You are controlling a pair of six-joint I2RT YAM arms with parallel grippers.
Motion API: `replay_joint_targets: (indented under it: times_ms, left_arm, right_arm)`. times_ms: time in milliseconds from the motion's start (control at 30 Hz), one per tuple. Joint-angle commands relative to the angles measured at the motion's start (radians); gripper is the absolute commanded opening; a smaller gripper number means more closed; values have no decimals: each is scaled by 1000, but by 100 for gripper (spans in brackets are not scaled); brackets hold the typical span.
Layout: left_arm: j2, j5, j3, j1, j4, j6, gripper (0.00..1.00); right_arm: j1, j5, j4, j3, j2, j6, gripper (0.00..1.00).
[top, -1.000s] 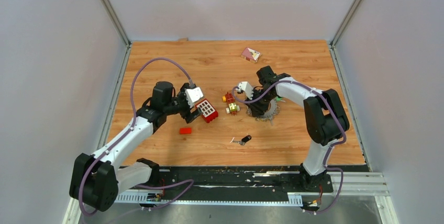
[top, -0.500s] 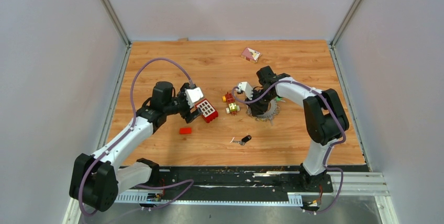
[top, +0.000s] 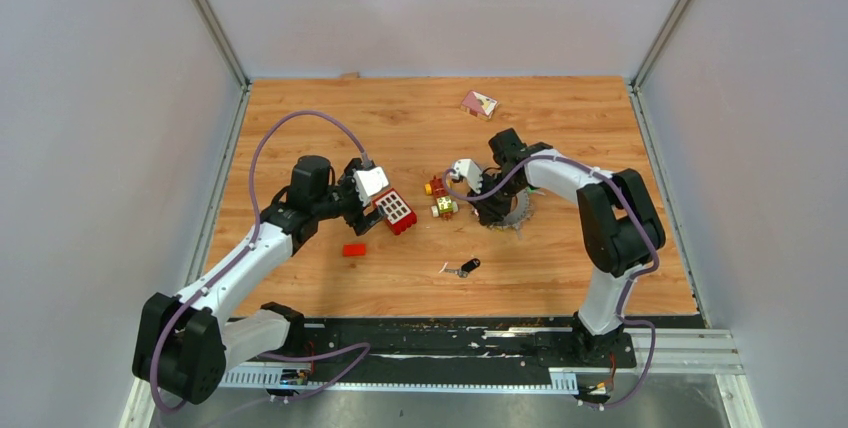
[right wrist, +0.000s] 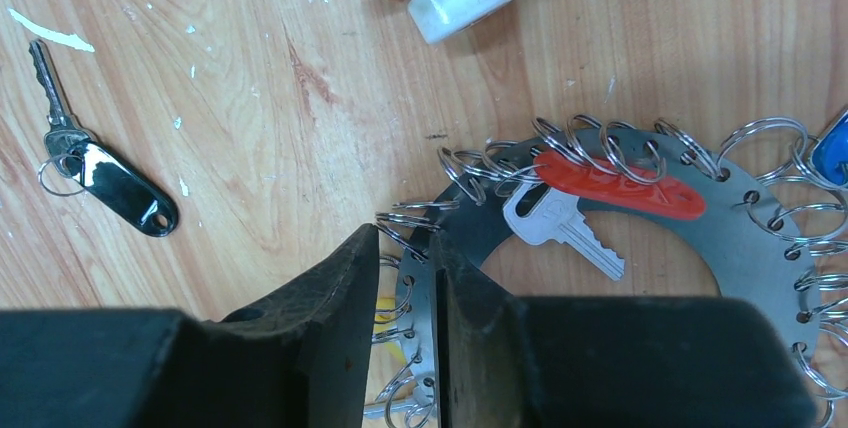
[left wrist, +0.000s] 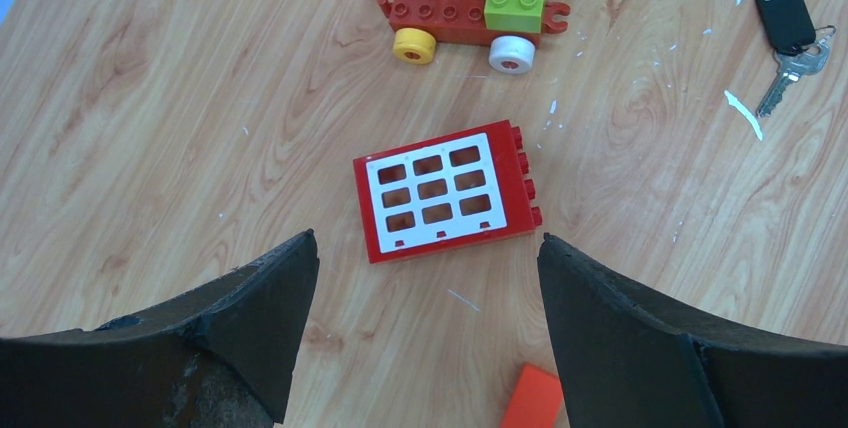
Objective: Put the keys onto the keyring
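The keyring is lying flat on the wooden table, over on the right side. It is looking like a grey wheel with lots of little wire loops all round its edge. The right pincer is reaching down onto the near edge of the keyring. Its two fingers are sitting close together, one just outside the rim and one over it, with some of the little loops in the thin gap between them. I cannot tell if it is really squeezing the rim or only sitting by it. A red key is hanging on the keyring and lying across its hole, and a bit of blue is peeking in at the right edge. A black key is lying on its own on the table, well apart from the keyring and nearer the arms. The left pincer is hanging wide open and holding nothing. It is hovering over a red window brick. A small red brick is lying near that brick. A toy car is sitting between the window brick and the keyring.
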Motion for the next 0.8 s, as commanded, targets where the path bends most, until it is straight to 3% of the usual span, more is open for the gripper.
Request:
replay_joint_targets:
  times_ms: [0, 533, 767]
  left_arm:
    - [2, 2, 9, -5, 30, 16, 88]
    - [-4, -10, 1, -5, 23, 24, 88]
    - [-3, -3, -2, -5, 28, 24, 88]
  right_arm:
    - [14, 1, 37, -26, -30, -40, 27]
    - [28, 25, 47, -20, -142, -57, 26]
    - [28, 60, -2, -79, -176, -95, 39]
